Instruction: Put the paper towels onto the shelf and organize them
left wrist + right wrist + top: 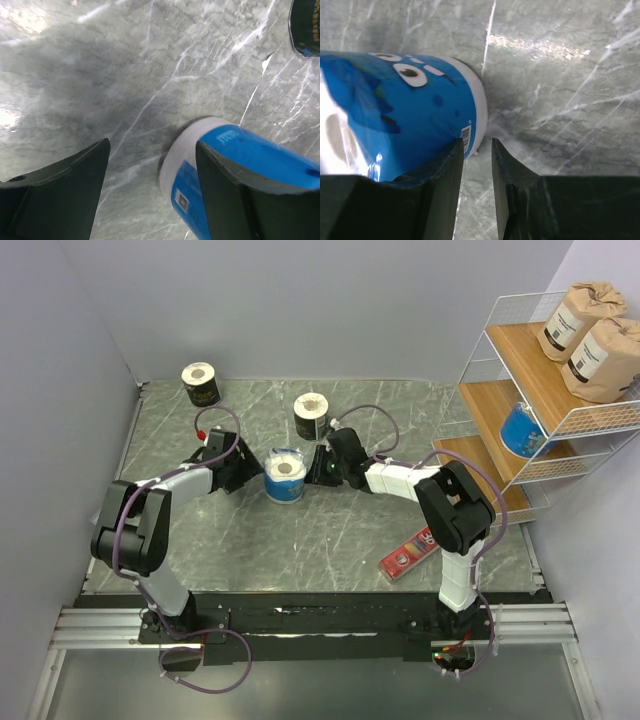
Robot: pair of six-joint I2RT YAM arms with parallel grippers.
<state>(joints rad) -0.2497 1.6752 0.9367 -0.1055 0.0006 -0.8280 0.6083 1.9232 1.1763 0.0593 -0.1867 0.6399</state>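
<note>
Blue roll squeezed between two arms, neither holding it

The blue roll (285,474) stands mid-table; it could tip or skid if either arm nudges. The left gripper (150,192) gapes wide, roll beside one finger; the right gripper (477,190) is nearly closed on nothing, roll just outside

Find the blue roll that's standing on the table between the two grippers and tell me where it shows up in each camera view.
Top external: blue roll stands mid-table between both grippers.
Left wrist: lower right, behind the right-hand finger.
Right wrist: left side, above the left-hand finger.
Shared landmark: the grey marble table beneath it.
</note>
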